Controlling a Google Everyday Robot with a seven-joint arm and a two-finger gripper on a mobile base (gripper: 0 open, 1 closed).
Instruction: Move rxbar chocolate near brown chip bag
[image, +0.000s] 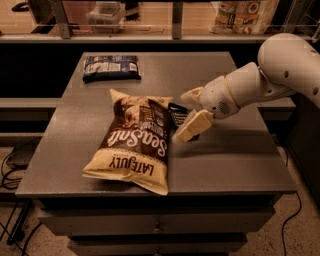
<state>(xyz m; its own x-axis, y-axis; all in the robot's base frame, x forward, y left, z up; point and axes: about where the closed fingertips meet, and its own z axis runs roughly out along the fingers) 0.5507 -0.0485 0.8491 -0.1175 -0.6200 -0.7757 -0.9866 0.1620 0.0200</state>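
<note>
The brown chip bag lies flat in the middle of the table, dark brown with cream ends and "Sea Salt" lettering. The rxbar chocolate, a small black wrapper, lies on the table right against the bag's right edge. My gripper reaches in from the right on a white arm. It stands open, with one cream finger above the bar and the other finger in front of it. The lower finger hides part of the bar.
A dark blue-black packet with white print lies at the table's back left. The grey table has drawers below its front edge. A shelf with packaged goods runs behind. Cables lie on the floor at left.
</note>
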